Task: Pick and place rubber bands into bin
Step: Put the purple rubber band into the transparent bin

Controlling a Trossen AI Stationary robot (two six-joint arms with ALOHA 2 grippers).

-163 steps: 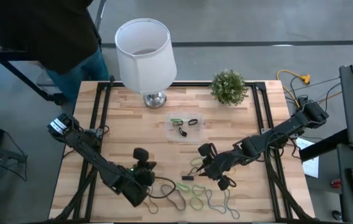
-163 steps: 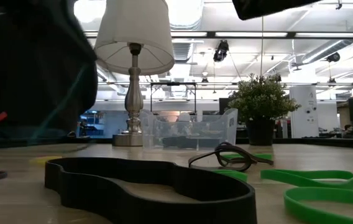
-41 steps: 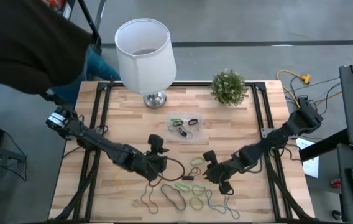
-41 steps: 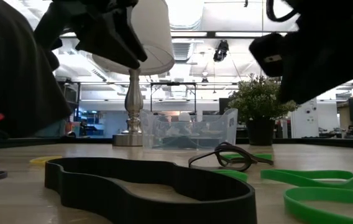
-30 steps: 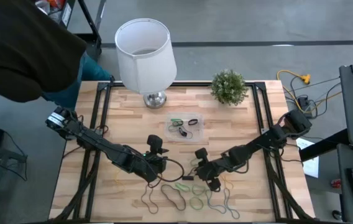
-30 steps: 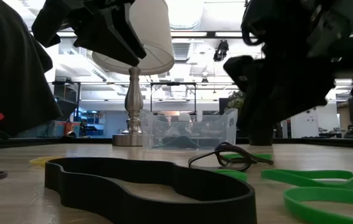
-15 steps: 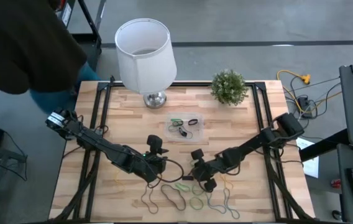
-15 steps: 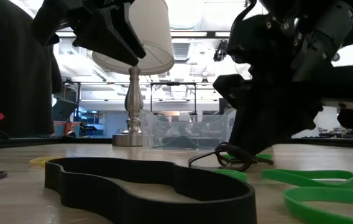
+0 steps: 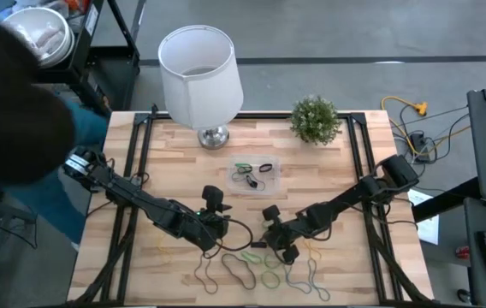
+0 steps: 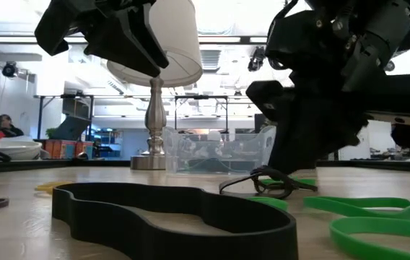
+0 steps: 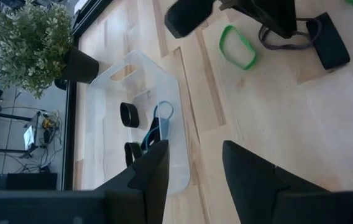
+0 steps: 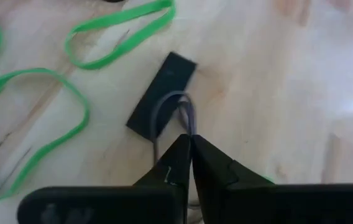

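Note:
Several rubber bands, green, grey and black, lie loose on the wooden table near its front (image 9: 260,269). The clear bin (image 9: 254,175) stands mid-table with a few bands inside (image 11: 142,124). My right gripper (image 12: 189,148) is down on the table just behind the pile, shut on a thin grey band (image 12: 175,109) that lies across a flat black band (image 12: 161,93). My left gripper (image 11: 195,171) hovers open above the table between the bin and the pile, holding nothing. A thick black band (image 10: 154,209) fills the foreground of the low view. My right gripper pinches the side of the grey band's loop (image 12: 187,117) between its two fingertips. The fingers come from above, slanting down to the table. The band stays on the wood, its other part lying over the black band.
A white-shaded lamp (image 9: 198,73) and a small potted plant (image 9: 315,118) stand along the far edge. A person in dark clothing (image 9: 12,120) is beside the table's left side, near a white bowl (image 9: 42,34). Green bands (image 10: 364,209) lie in front of my right gripper.
My right gripper has moved down onto the grey band. The band has not left the table. The person at the left has shifted back from the table's far left corner.

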